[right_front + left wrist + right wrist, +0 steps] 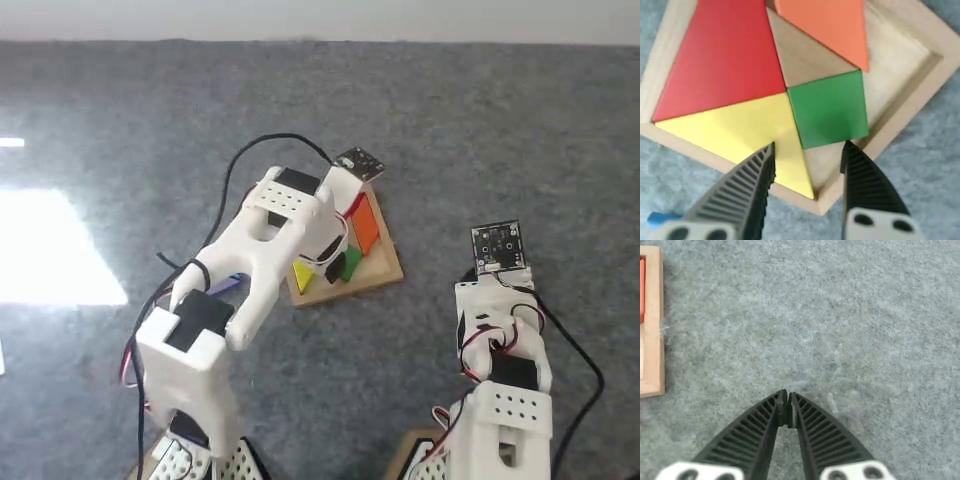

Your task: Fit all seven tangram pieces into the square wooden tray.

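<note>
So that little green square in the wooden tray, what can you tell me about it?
The green square piece is a flat, evenly painted tile lying inside the square wooden tray. One edge meets the yellow triangle, another the brownish wood-toned triangle; bare tray floor borders its other two sides. The left claw hangs open over one of those free edges.

Bare-grained wooden tray [925,95], smooth matt painted pieces [725,60] — all on fuzzy grey cloth [850,315].
</note>
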Controlling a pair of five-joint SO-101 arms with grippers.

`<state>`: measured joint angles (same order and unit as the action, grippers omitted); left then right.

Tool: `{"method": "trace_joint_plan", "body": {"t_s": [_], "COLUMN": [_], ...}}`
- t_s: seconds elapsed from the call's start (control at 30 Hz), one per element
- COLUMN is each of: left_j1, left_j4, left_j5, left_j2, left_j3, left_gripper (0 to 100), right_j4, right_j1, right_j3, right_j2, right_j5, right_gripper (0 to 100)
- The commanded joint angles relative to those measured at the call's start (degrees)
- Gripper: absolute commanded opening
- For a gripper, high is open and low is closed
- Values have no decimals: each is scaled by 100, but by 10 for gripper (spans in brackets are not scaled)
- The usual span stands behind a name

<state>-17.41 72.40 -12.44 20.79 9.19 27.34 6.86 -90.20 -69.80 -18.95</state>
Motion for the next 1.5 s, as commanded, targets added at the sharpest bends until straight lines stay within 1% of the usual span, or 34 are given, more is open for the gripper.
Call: {"method": "trace_joint_plan", "body": {"t_s": [0.0, 0.17, 0.23, 0.3, 0.37, 0.4, 0.53, 0.7, 0.83, 0.9, 0.97, 1.13, 1.27, 1.37, 1.47], "left_j1": [18, 70, 211, 484, 923, 1160, 1899, 2400, 2716, 2910, 3068, 3103, 2875, 2629, 2549], "left_j4": [448, 862, 1099, 1178, 1160, 1116, 800, 325, -9, -35, -88, -352, -369, -369, -369], "left_j5": [-18, -9, 0, 9, -35, -62, -563, -905, -870, -703, -747, -695, -185, 105, 316], "left_j2": [-369, -1275, -1538, -1662, -1688, -1679, -1749, -1741, -1741, -1705, -1741, -1732, -1644, -1512, -1222], "left_j3": [-347, -338, -330, -215, -22, 101, 708, 1420, 1666, 1648, 1640, 1631, 1393, 1341, 1323], "left_gripper": [202, 202, 202, 202, 202, 202, 202, 202, 202, 202, 202, 204, 205, 206, 205], "right_j4": [-145, -145, -145, -145, -145, -145, -145, -145, -145, -145, -145, -145, -145, -145, -145], "right_j1": [48, 48, 48, 48, 48, 57, 57, 57, 57, 57, 57, 48, 48, 48, 48], "right_j3": [53, 53, 53, 53, 53, 53, 53, 53, 53, 53, 53, 53, 53, 53, 53], "right_j2": [-154, -154, -154, -154, -154, -154, -154, -154, -154, -154, -154, -145, -145, -136, -136], "right_j5": [-62, -62, -62, -62, -62, -62, -62, -62, -62, -62, -62, -62, -62, -62, -62], "right_gripper": [6, 6, 6, 6, 6, 6, 6, 6, 6, 6, 6, 6, 6, 6, 6]}}
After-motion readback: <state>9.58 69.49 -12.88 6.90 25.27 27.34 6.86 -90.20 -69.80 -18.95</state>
